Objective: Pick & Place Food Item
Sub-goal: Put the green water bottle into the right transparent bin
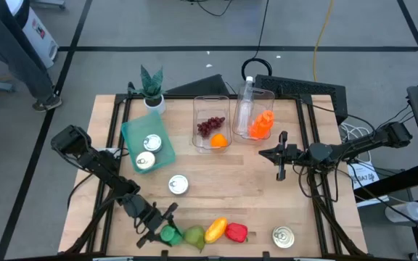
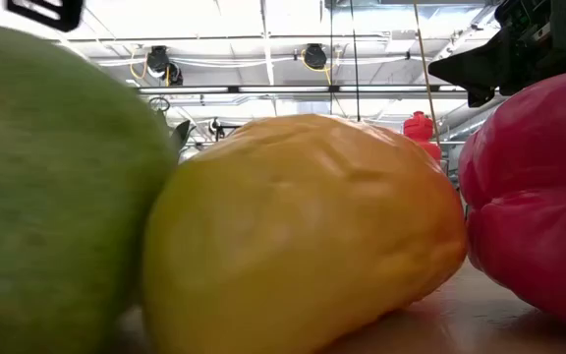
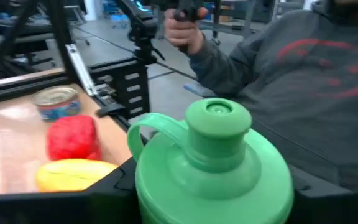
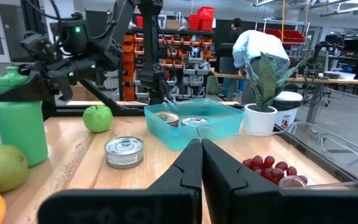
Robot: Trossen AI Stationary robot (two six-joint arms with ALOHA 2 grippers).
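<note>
While the right end effector (image 1: 281,176) hangs pressed together at the frame's centre right, the left end effector (image 1: 162,230) sits at the lower left, its dark fingers either side of a green bottle (image 1: 170,234) on the counter (image 1: 252,196); whether they pinch it yet I cannot tell. The bottle stands upright at the left end of a row with a pear (image 1: 194,235), a yellow pepper (image 1: 215,230) and a red pepper (image 1: 236,233). It looks like smooth, stiff, light plastic, likely slippery; gripping the wide body below the cap seems safest.
</note>
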